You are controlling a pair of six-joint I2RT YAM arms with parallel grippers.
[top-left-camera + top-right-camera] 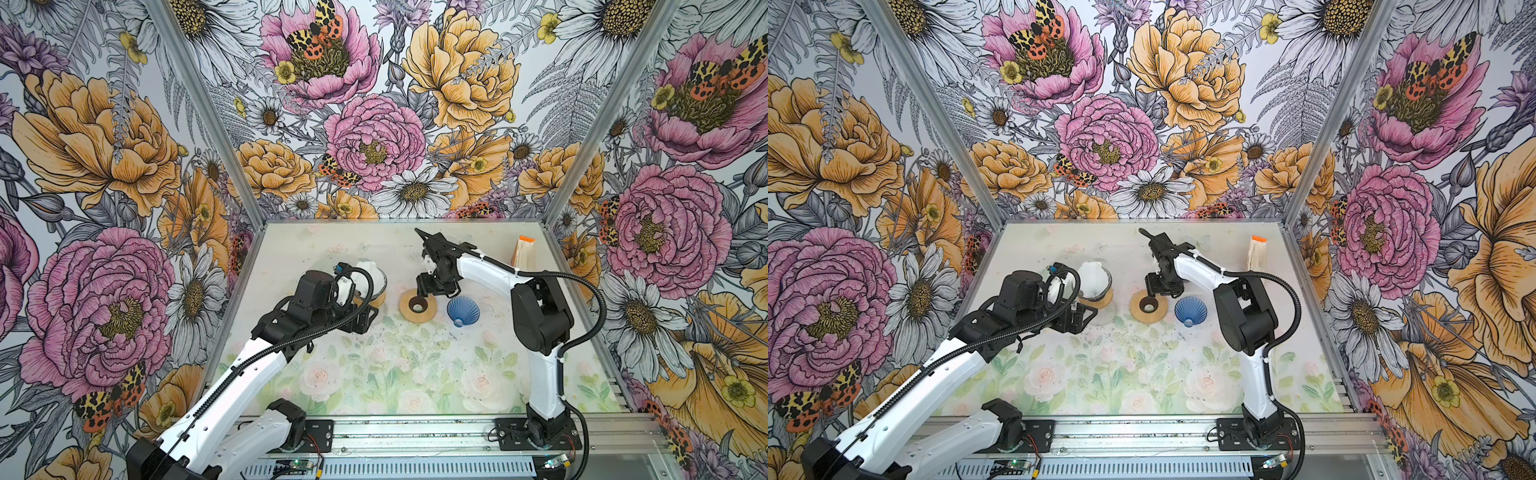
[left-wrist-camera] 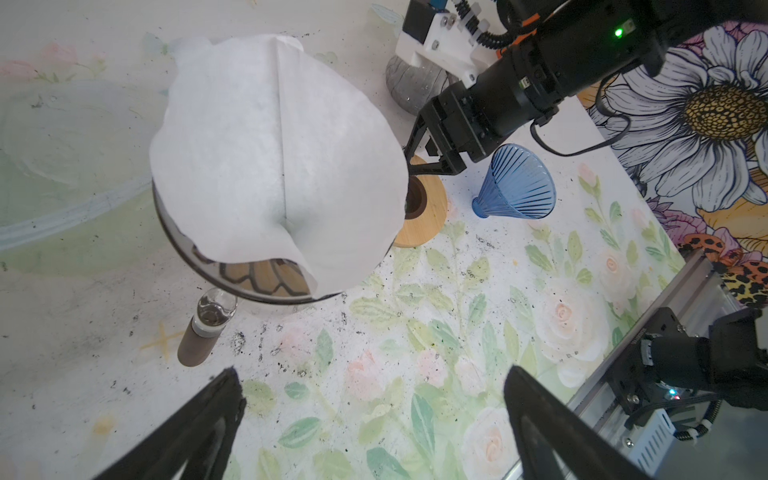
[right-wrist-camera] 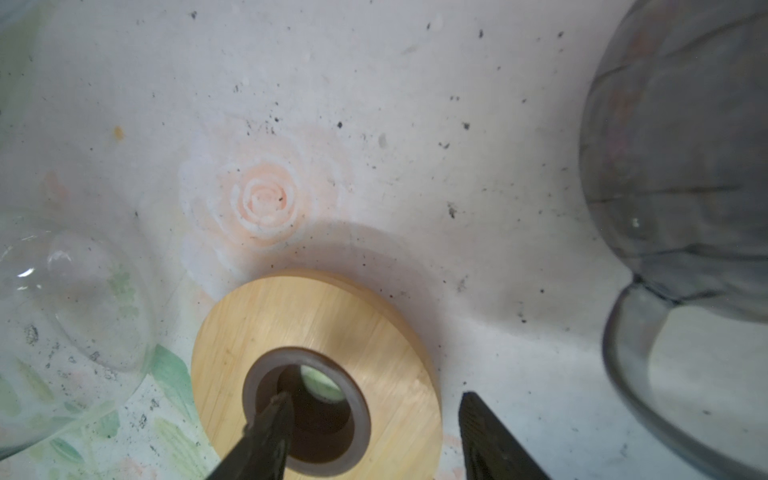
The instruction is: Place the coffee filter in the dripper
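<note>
Clock positions as in both top views, 12 = back wall

left gripper (image 2: 372, 374): jaws spread wide, holding nothing, sitting at about 6 o'clock of the glass dripper (image 2: 257, 280), close but not touching

coffee filter (image 2: 266, 158): white paper cone, opened out, sitting inside that glass dripper, roughly 10 o'clock from the centre of the table (image 1: 374, 374). One lip hangs over the rim on the side facing the left gripper, so it looks loose rather than seated

Handling guess: near weightless, limp, creases and tears easily, may cling to a pad or flutter on release. Best hold looks like the upper edge at the seam, where the paper is doubled and stiffest. Light pinch, lift straight up, no dragging on the glass. The glass is tall and fragile, so a side knock could tip it

wooden ring (image 1: 430, 312): flat on the table at 3 o'clock of the filter. right gripper (image 3: 372, 399) is down on it with jaws apart, one finger in the centre hole and the other outside the outer edge. It straddles the wood and shows no pinch in the wrist view

blue dripper (image 1: 462, 309): ribbed cone standing on its narrow end just at 3 o'clock of the ring, empty, probably meant for the ring's hole. Which dripper the task means can't be told

filter pack (image 1: 524, 251): standing at 1 o'clock of the blue dripper, near the right wall
</note>
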